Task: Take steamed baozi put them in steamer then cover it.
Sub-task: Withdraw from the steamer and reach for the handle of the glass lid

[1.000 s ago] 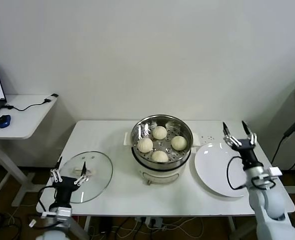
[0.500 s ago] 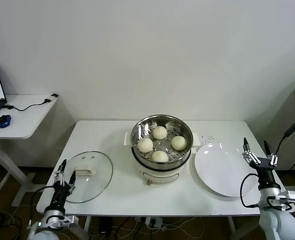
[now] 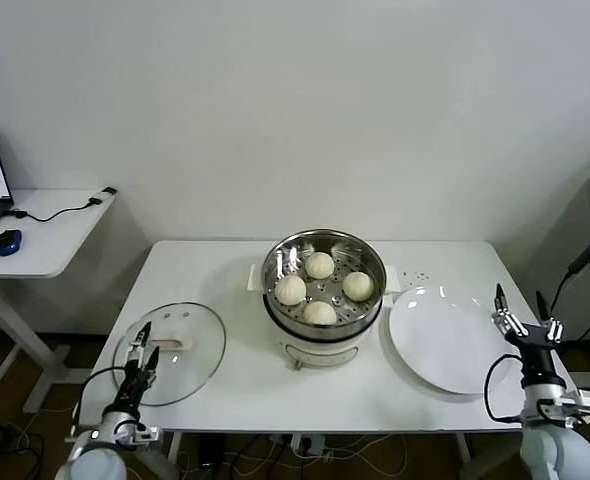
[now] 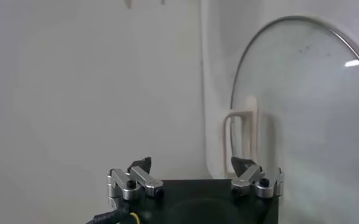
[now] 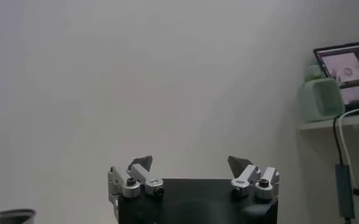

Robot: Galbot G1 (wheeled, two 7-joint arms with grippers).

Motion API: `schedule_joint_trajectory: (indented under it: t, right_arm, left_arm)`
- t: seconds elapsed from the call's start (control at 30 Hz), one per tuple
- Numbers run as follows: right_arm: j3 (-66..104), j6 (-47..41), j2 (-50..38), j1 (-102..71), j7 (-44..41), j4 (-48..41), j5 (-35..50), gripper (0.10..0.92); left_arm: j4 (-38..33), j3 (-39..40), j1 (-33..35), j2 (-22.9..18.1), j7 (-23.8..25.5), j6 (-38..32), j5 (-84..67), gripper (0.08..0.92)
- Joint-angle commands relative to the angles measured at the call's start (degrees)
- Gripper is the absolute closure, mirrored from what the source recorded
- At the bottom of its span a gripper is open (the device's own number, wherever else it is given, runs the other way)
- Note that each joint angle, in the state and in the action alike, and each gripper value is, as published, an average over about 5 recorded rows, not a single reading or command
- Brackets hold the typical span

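We take the steamer (image 3: 323, 285) as our landmark; it stands on the white table (image 3: 235, 385), near the middle. Inside its shiny basket we see four steamed baozi (image 3: 320, 289), sitting on the perforated bottom, close together but each one separate. The cover (image 3: 171, 352) is not on the steamer: it lies flat on the table to the left of the steamer, well apart from it, with its white handle up. The left gripper (image 3: 141, 345) is above the cover, near its handle; its fingers are spread wide and hold nothing. To the right of the steamer, just beside it, lies a white plate (image 3: 445, 340). The right gripper (image 3: 524, 312) is beyond the far edge of this plate, with fingers also wide apart and empty
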Motion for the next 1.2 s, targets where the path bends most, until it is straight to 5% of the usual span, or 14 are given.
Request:
schedule_joint_trajectory:
  t: [0.03,1.2]
  right_arm:
    - [0.60,0.30,0.14,0.08,0.31,-1.50,-0.19,0.203]
    - [0.96,1.73,0.36,-0.50,0.22,-2.91,-0.41,0.203]
  left_arm:
    - [4.95,1.76,-4.61,0.89,0.49,1.06,1.92,0.177]
    - [13.60,3.96,-14.10,-2.51,-2.26,5.74,-4.88,0.177]
